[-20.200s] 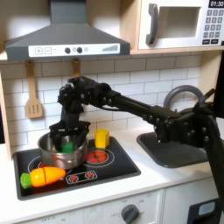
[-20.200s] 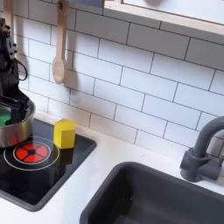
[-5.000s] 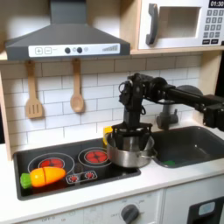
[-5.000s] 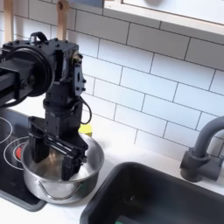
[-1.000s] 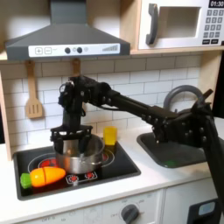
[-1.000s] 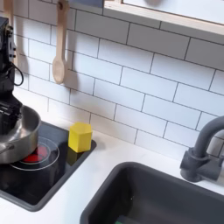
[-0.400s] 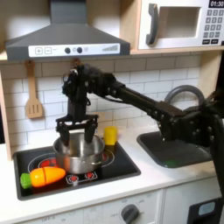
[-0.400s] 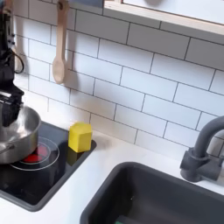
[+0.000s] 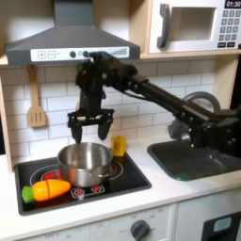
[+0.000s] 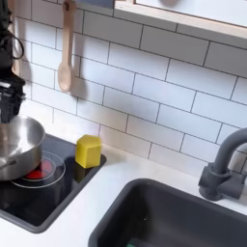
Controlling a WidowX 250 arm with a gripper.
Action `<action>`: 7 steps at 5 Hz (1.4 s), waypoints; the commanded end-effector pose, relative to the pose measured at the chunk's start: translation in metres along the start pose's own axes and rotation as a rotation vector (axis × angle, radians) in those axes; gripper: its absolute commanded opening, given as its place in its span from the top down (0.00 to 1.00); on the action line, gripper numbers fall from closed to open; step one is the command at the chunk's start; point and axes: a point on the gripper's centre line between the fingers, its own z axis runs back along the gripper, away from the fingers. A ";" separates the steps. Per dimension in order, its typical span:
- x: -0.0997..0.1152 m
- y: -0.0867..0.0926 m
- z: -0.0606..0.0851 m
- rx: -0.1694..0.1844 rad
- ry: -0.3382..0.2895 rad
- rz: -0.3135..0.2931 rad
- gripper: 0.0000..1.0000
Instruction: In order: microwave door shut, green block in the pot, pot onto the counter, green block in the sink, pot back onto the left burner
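From my station, in the first exterior view the microwave door [image 9: 189,26] at the far upper right looks shut, so I judge that step done. The pot [image 9: 85,162] sits on the black cooktop [image 9: 132,178], between the two burners and lapping the left burner [image 9: 52,173], whose red ring shows at the pot's left; I would call the final drag nearly done but not centred. My gripper [image 9: 92,120] hangs just above the pot with its jaws spread and nothing between them. The sink [image 9: 198,157] lies at the right; I can make out the green block there. I count one pot, one orange carrot [image 9: 49,190] at the near left, one yellow block [image 9: 119,146] behind the pot, two wooden utensils on the far wall, two burner rings. In the second exterior view the pot [image 10: 17,147] stands at the left over one red ring [image 10: 37,174], the yellow block [image 10: 89,151] just to its right on the cooktop, the counter [image 10: 145,171] beyond it. The sink [image 10: 183,224] is at the near right beside one faucet [image 10: 224,169]; the basin part in frame holds a green block at its near edge, so I can confirm that step.
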 end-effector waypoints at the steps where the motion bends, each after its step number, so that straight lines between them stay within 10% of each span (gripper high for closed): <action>1: -0.031 0.005 0.021 0.022 0.013 0.091 0.00; 2: -0.043 0.009 0.026 0.037 0.014 0.109 0.00; 7: -0.089 0.039 0.009 0.071 0.098 0.578 0.00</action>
